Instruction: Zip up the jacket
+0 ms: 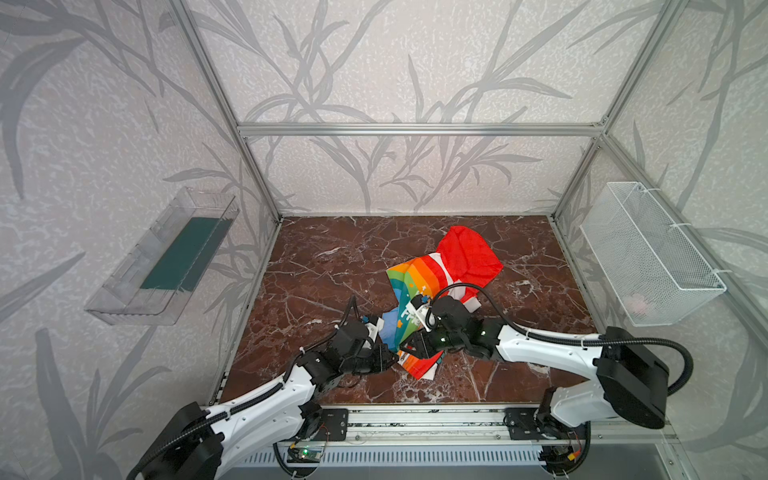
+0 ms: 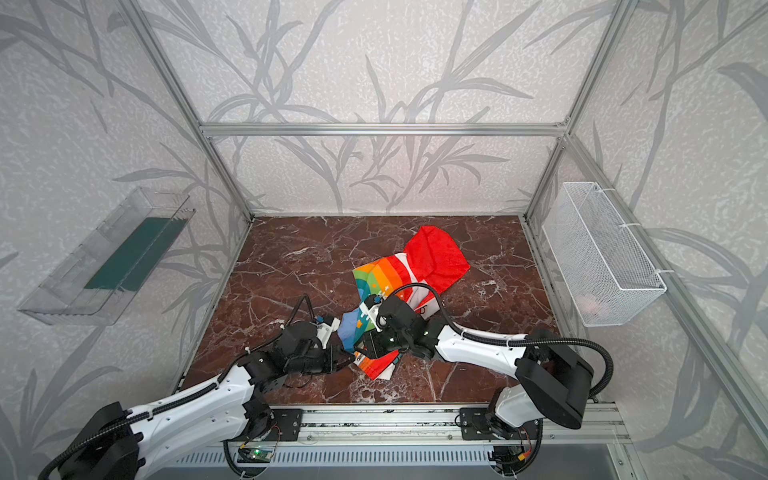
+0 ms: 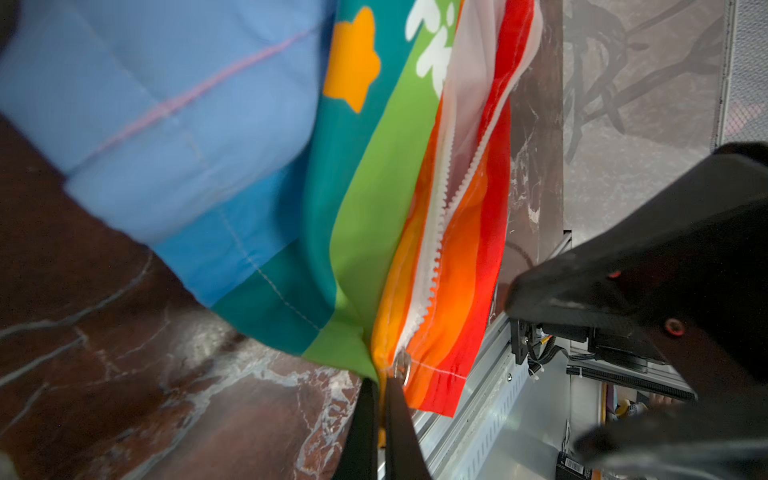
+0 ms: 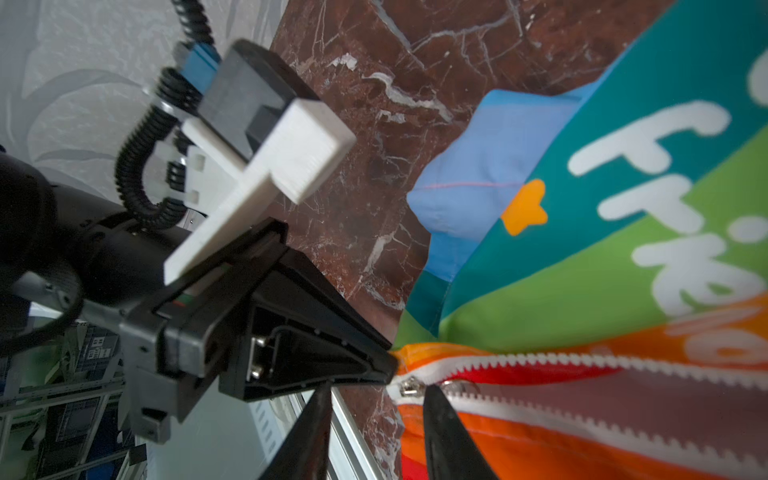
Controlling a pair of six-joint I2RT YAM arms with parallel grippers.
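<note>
Jacket (image 1: 411,278) mid-counter (image 1: 324,266) — zipper (image 3: 432,257) undone
Our left claw (image 3: 380,382) is pinching the jacket's bottom hem beside the zipper — our right claw (image 4: 378,388) is spread, with the zipper pull (image 4: 411,388) between its tips.

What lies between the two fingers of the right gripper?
In the right wrist view, the metal zipper slider at the jacket's bottom end sits between the right gripper's open fingers.

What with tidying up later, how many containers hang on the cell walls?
2. A clear plastic tray hangs on the left wall, and a white wire basket hangs on the right wall. Both top views show each, and nothing seems to hide another.
</note>
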